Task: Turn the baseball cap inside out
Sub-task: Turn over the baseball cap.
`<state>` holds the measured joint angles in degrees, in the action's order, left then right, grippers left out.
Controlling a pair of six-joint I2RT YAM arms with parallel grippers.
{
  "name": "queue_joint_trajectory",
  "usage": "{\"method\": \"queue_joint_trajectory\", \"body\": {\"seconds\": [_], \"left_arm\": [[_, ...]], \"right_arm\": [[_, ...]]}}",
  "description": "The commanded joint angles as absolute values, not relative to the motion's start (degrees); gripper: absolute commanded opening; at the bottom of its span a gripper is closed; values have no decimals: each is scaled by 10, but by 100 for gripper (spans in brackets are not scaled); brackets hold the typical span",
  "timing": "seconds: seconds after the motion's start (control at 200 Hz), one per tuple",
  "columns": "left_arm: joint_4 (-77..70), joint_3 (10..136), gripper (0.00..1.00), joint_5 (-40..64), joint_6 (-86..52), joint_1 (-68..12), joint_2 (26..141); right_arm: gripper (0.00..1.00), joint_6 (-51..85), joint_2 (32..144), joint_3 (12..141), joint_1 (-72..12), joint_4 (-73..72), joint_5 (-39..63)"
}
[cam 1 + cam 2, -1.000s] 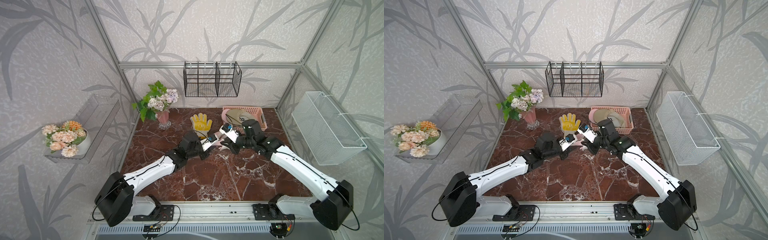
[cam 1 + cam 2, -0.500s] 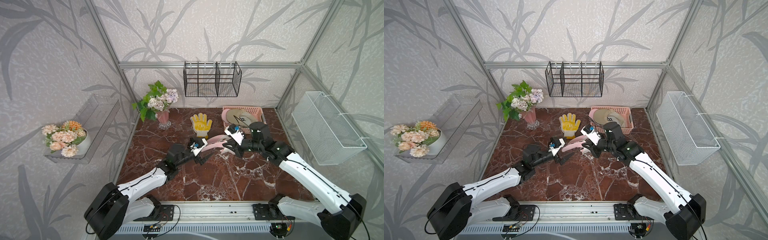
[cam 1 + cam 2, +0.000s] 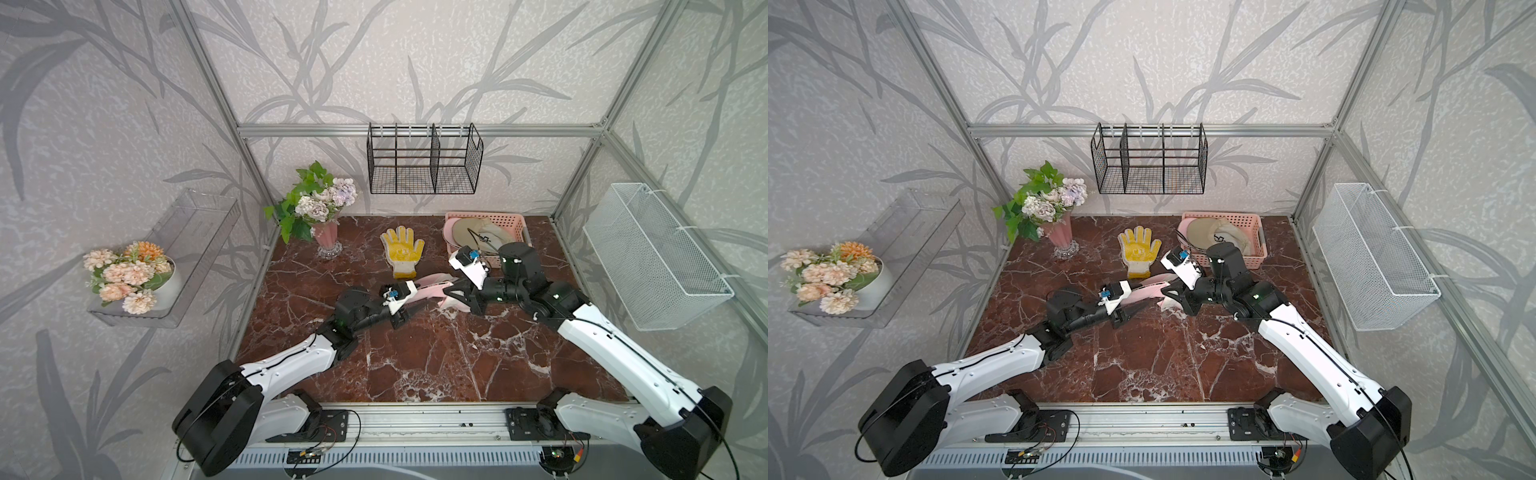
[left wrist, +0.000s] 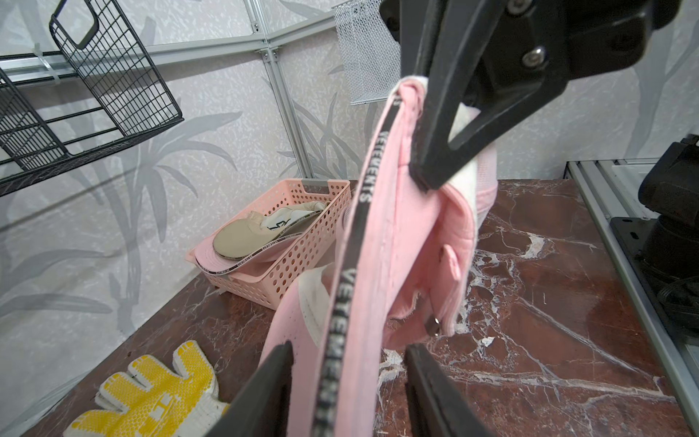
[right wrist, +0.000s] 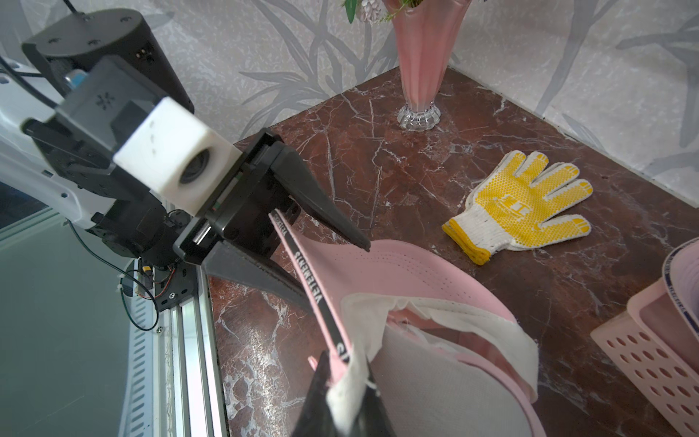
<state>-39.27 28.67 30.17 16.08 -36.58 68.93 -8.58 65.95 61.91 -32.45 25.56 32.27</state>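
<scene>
Cap, pink, held clear of desk: R tool clamped on sweatband edge; L tool jaws apart, straddling black-trimmed brim.

The right end effector pinched the pink baseball cap at its white-lined rim, holding it above the marble desk. The left end effector had its jaws apart, straddling the cap's black-taped edge. A yellow-dotted glove lay flat on the desk between a pink vase and a pink basket.
</scene>
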Motion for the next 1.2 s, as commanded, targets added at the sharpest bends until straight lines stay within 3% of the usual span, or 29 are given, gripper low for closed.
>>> {"method": "queue_joint_trajectory", "body": {"seconds": [0.0, 0.125, 0.17, 0.22, 0.305, 0.42, 0.9, 1.195], "left_arm": [[-402, 290, 33, 319, 157, -363, 691], [-385, 299, 0, 330, 149, -363, 686], [-372, 305, 0, 329, 142, -363, 683], [-352, 313, 0, 328, 137, -364, 677], [-324, 326, 0, 319, 115, -363, 669], [-269, 353, 0, 335, 89, -364, 665], [-135, 419, 0, 339, -62, -365, 657], [-106, 436, 0, 435, -95, -364, 673]], "right_arm": [[0, -78, 664, 639, -324, 238, 338], [0, -74, 669, 634, -324, 234, 322], [4, -71, 669, 629, -324, 229, 302], [25, -62, 667, 620, -324, 218, 270], [46, -44, 661, 596, -324, 184, 207], [54, -19, 664, 570, -326, 145, 132], [57, 67, 733, 574, -328, 179, -177], [58, 74, 775, 575, -325, 178, -265]]}}
